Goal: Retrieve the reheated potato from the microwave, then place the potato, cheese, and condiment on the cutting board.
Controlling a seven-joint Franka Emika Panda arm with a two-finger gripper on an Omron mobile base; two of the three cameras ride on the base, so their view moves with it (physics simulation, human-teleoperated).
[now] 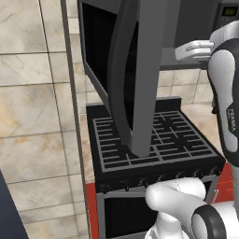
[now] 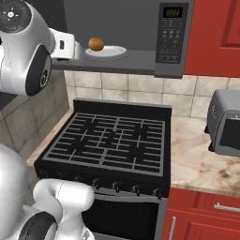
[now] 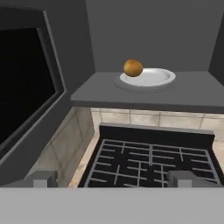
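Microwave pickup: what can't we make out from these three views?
- Microwave keypad: right base view, too small to read.
- Potato underside: hand view, hidden where it sits at the plate edge.
- Potato: left base view, hidden behind the open microwave door.
- Toaster oven: right base view, cut off by right edge.

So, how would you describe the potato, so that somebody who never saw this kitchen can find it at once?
Look above the black stove at the microwave, whose door stands open. Inside on its grey floor lies a white plate. The potato sits at that plate's left edge: a small, round, tan-brown lump, the only brown thing in the grey cavity.
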